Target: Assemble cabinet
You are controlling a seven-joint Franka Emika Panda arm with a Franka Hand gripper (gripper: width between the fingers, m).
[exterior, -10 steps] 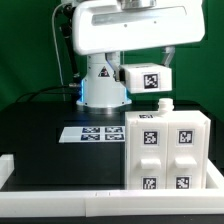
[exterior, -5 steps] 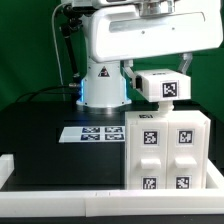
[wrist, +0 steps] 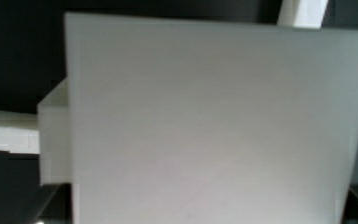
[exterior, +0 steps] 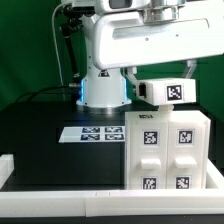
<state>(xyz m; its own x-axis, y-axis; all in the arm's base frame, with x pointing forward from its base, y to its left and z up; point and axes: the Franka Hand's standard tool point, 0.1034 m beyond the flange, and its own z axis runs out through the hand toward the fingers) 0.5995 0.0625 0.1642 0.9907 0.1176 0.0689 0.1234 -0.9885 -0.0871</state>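
The cabinet (exterior: pixel 165 150) is a large white box with panelled, tagged faces, standing at the exterior view's right front. A smaller white block with one tag (exterior: pixel 168 92) hangs in the air just above the cabinet's top, carried by my gripper (exterior: pixel 174 80). The gripper's white hand is in plain view. In the wrist view the block's plain white face (wrist: pixel 194 120) fills nearly the whole picture and hides all but the tips of the fingers. The held block is close over the cabinet's top; I cannot tell whether they touch.
The marker board (exterior: pixel 92 133) lies flat on the black table to the left of the cabinet. The arm's base (exterior: pixel 100 92) stands behind it. A low white wall (exterior: pixel 60 192) runs along the front and left edges of the table.
The held block has moved toward the exterior view's right and lower, from beside the arm's base to just over the cabinet's top. The cabinet has not moved.
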